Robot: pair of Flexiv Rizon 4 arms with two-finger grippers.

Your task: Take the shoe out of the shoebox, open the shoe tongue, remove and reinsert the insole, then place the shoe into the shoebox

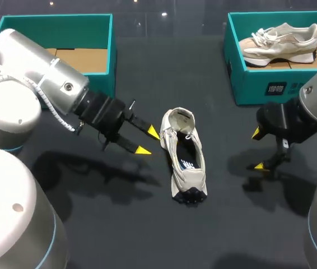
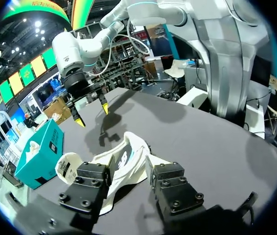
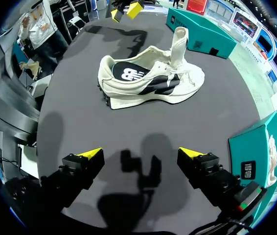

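A cream shoe (image 1: 185, 159) with dark side panels lies on the black table, its heel toward the front edge. Its tongue (image 3: 179, 43) stands pulled up, and the dark insole (image 3: 128, 73) shows inside. My left gripper (image 1: 148, 141) hangs just left of the shoe's far end, partly open, with nothing between its yellow tips. In the left wrist view the shoe (image 2: 128, 161) lies just ahead of the fingers. My right gripper (image 1: 257, 149) stands wide open a short way right of the shoe, holding nothing; the shoe (image 3: 150, 78) is well ahead of the right gripper (image 3: 141, 154).
A teal shoebox (image 1: 259, 84) at the back right holds a second cream shoe (image 1: 281, 42). Another teal shoebox (image 1: 111, 50) at the back left shows brown card inside. Bare table lies in front of the shoe.
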